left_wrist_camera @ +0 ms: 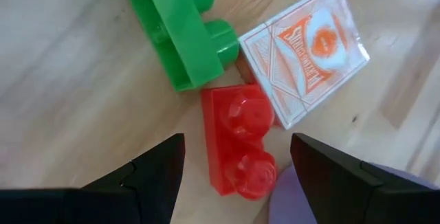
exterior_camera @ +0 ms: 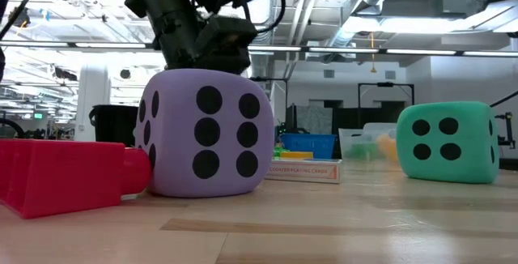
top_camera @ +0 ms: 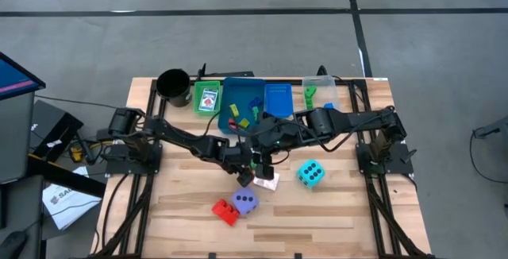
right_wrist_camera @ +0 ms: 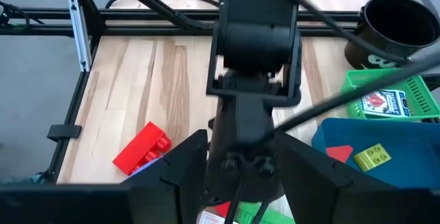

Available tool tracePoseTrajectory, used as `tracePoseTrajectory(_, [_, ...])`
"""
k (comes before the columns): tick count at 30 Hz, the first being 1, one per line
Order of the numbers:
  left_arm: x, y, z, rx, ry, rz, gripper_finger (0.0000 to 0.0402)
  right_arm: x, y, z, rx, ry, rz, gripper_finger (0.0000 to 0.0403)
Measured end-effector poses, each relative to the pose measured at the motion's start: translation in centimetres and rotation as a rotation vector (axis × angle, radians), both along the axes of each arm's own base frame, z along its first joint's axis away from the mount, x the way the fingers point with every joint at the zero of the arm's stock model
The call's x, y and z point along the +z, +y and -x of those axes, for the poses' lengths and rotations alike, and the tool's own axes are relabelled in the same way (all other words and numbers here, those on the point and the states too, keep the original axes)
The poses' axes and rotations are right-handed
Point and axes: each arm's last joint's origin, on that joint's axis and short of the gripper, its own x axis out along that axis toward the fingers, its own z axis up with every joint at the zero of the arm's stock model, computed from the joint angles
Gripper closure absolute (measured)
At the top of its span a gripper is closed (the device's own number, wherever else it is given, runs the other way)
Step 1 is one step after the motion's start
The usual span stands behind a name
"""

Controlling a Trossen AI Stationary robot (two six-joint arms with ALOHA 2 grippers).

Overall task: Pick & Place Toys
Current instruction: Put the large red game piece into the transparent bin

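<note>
My left gripper point(left_wrist_camera: 237, 141) hangs open over the table's middle point(top_camera: 258, 166), slanting down. Its fingers stand on either side of a small red brick point(left_wrist_camera: 237, 141) and do not touch it. The brick lies flat on the wood beside a green brick point(left_wrist_camera: 182, 31) and an orange-backed card pack point(left_wrist_camera: 306, 49). A purple dice point(top_camera: 246, 202), a larger red brick point(top_camera: 225, 210) and a teal dice point(top_camera: 310, 173) rest on the near half of the table. My right gripper point(right_wrist_camera: 237, 176) point(top_camera: 266, 132) is open and empty, raised behind the left wrist.
Along the far edge stand a black cup point(top_camera: 173, 84), a green tray point(top_camera: 197, 100) with a card pack, a blue tray point(top_camera: 230, 92) with several bricks, a blue basket point(top_camera: 278, 100) and a clear tray point(top_camera: 333, 96). Bare wood lies at the near left and near right.
</note>
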Motion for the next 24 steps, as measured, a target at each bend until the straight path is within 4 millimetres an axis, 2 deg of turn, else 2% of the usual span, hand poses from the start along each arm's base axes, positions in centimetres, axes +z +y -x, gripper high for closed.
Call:
tracePoseTrajectory(7, [-2.2, -0.8, -0.4, -0.036, 0.055, 0.061, 0.0143, 0.0, 0.0, 0.0, -0.006, 0.000, -0.007, 0.0237])
tracePoseTrajectory(12, [-2.5, -1.4, -0.4, -0.051, 0.065, 0.054, 0.0149, 0.0, 0.0, 0.0, -0.006, 0.000, -0.007, 0.0237])
tracePoseTrajectory(16, [-2.5, -1.4, -0.3, -0.051, 0.071, 0.054, 0.0194, 0.0, 0.0, 0.0, -0.006, 0.000, -0.007, 0.0237])
tracePoseTrajectory(20, [-2.4, -1.4, -0.3, -0.058, 0.068, 0.068, 0.0278, 0.0, 0.0, 0.0, -0.006, 0.000, -0.006, 0.0237])
tracePoseTrajectory(24, [-2.4, -1.4, -0.4, -0.079, 0.059, 0.058, 0.0280, 0.0, 0.0, 0.0, -0.006, 0.000, -0.006, 0.0237])
